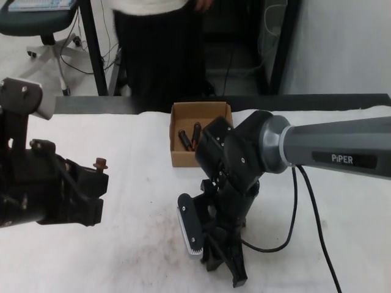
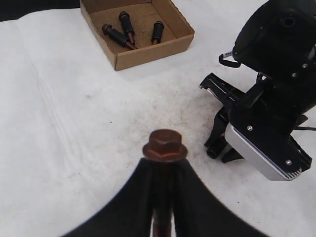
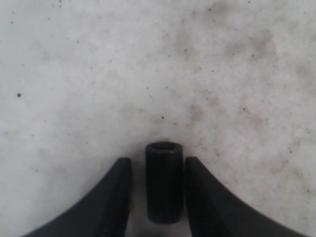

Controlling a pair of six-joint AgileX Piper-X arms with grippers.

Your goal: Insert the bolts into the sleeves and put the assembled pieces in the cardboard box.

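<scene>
High view: the left gripper (image 1: 98, 180) hangs over the cloth (image 1: 122, 244); the right gripper (image 1: 223, 268) is down on it, short of the cardboard box (image 1: 183, 160). Left wrist view: the bolt (image 2: 165, 145) is clamped by its shank with the head proud, seemingly awaiting a sleeve; three assembled pieces (image 2: 126, 32) lie boxed. Right wrist view: spread fingers (image 3: 116, 197) straddle the sleeve (image 3: 164, 182) lying on the cloth, which shows either side, so it isn't gripped yet.

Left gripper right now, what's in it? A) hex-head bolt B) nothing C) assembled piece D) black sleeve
A: the left gripper is shut on a hex-head bolt, whose head sticks out just beyond the tips.
</scene>
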